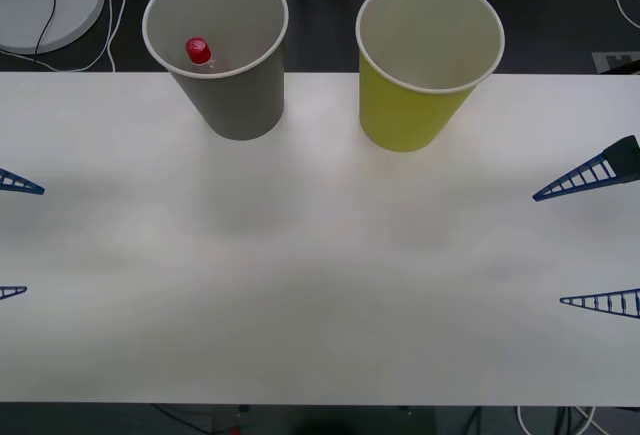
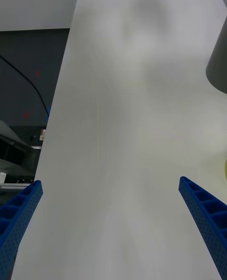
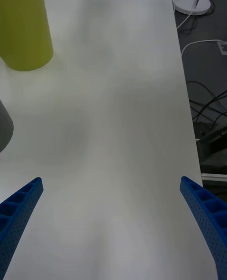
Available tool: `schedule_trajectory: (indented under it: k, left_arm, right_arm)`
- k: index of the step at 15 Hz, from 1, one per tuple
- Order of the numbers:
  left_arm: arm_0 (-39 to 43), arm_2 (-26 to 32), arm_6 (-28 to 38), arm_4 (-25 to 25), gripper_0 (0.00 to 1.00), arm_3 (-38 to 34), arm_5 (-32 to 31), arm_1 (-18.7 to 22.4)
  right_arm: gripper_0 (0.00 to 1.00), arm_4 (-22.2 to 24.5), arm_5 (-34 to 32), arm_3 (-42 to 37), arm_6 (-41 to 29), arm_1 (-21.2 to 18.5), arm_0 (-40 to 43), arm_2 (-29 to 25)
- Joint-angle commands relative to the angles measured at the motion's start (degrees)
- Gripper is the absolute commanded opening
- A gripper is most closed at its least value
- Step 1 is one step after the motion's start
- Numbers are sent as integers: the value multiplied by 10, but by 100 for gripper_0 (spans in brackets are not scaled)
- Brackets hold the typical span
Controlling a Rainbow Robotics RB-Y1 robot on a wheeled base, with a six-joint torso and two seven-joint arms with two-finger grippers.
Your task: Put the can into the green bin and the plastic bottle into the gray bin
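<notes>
At the table's (image 1: 320,285) two side edges, the left hand (image 1: 12,238) and right hand (image 1: 598,237) sit with fingers spread apart and nothing between them, likely drawn back because the sorting looks finished. Farther off, the gray bin (image 1: 228,105) holds the plastic bottle (image 1: 199,52), red cap up. Beside it, the green bin's (image 1: 412,115) contents cannot be made out.
</notes>
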Motion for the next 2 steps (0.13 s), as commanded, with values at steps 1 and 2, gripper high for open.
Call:
schedule_trajectory:
  k: [1, 2]
  left_arm:
    - [0, 0, -2, 0, 100, 2, 0, 0]
    - [0, 0, -2, 0, 100, 2, 0, 0]
  right_arm:
    - [100, 0, 0, 0, 0, 0, 0, 0]
    - [100, 0, 0, 0, 0, 0, 0, 0]
